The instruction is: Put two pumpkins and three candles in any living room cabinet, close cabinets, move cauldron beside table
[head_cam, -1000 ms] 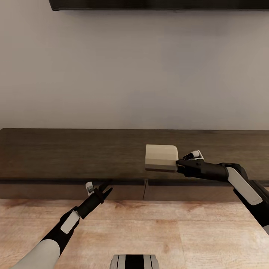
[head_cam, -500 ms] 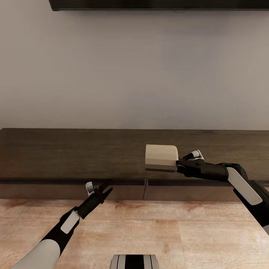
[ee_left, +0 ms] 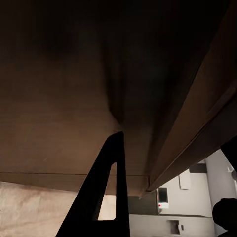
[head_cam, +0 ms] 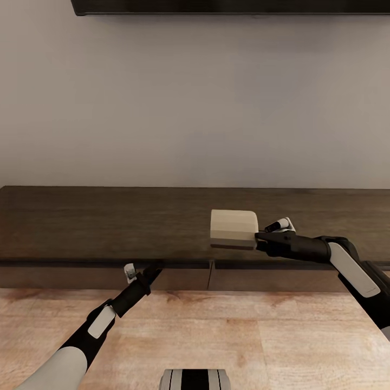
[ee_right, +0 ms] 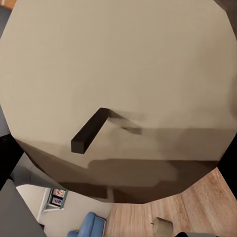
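A long low dark-brown cabinet [head_cam: 81,222] runs along the wall, and its drawer fronts look closed. My right gripper [head_cam: 259,238] is shut on a tan-beige candle [head_cam: 234,228], held sideways just above the cabinet top, right of centre. In the right wrist view the candle [ee_right: 118,74] shows end-on, with its dark wick [ee_right: 89,131]. My left gripper [head_cam: 153,269] is shut, its tips at the dark gap under the cabinet top's lip, left of the seam between two drawer fronts. One left finger [ee_left: 101,197] shows close against the brown wood [ee_left: 59,98].
A dark screen's lower edge [head_cam: 216,6] hangs on the pale wall above the cabinet. Wood floor [head_cam: 227,336] lies between me and the cabinet. In the right wrist view a small tan object [ee_right: 161,227] sits on the floor and a blue seat [ee_right: 91,229] stands further off.
My left gripper has closed, its tips still at the shadow under the cabinet's lip. The right arm and the candle have not moved.
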Motion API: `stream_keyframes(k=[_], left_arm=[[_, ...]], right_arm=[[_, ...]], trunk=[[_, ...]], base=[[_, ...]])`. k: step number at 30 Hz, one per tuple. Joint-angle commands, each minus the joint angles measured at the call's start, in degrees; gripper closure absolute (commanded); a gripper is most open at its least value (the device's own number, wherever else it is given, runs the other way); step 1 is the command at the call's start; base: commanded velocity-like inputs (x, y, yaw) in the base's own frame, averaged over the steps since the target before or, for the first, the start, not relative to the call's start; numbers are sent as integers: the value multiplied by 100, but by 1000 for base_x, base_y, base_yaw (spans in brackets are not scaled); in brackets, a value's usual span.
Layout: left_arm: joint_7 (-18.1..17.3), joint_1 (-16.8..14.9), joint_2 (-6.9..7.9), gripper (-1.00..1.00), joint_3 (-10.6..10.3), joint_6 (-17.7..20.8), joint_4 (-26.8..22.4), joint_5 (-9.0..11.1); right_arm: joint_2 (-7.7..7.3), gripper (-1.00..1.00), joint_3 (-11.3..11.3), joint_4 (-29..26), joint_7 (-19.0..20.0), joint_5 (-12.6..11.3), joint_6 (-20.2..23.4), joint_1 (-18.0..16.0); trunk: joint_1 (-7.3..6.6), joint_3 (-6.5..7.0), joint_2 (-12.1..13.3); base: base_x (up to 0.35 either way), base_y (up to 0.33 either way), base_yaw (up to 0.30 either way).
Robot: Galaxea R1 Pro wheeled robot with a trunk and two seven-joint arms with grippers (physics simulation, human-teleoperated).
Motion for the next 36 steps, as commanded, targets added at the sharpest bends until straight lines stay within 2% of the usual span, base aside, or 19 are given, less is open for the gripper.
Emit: stream_keyframes(k=[1, 36], left_arm=[[-1, -12, 1, 100, 204, 14, 5, 39], [0, -12, -6, 100, 211, 2, 2, 44]], right_arm=[[-3, 100, 11, 2, 15, -18, 22, -6], [0, 100, 12, -36, 15, -18, 22, -6]], trunk=[[-1, -3, -1], [-1, -3, -1]], base=[[0, 0, 0], [-17, 0, 0]])
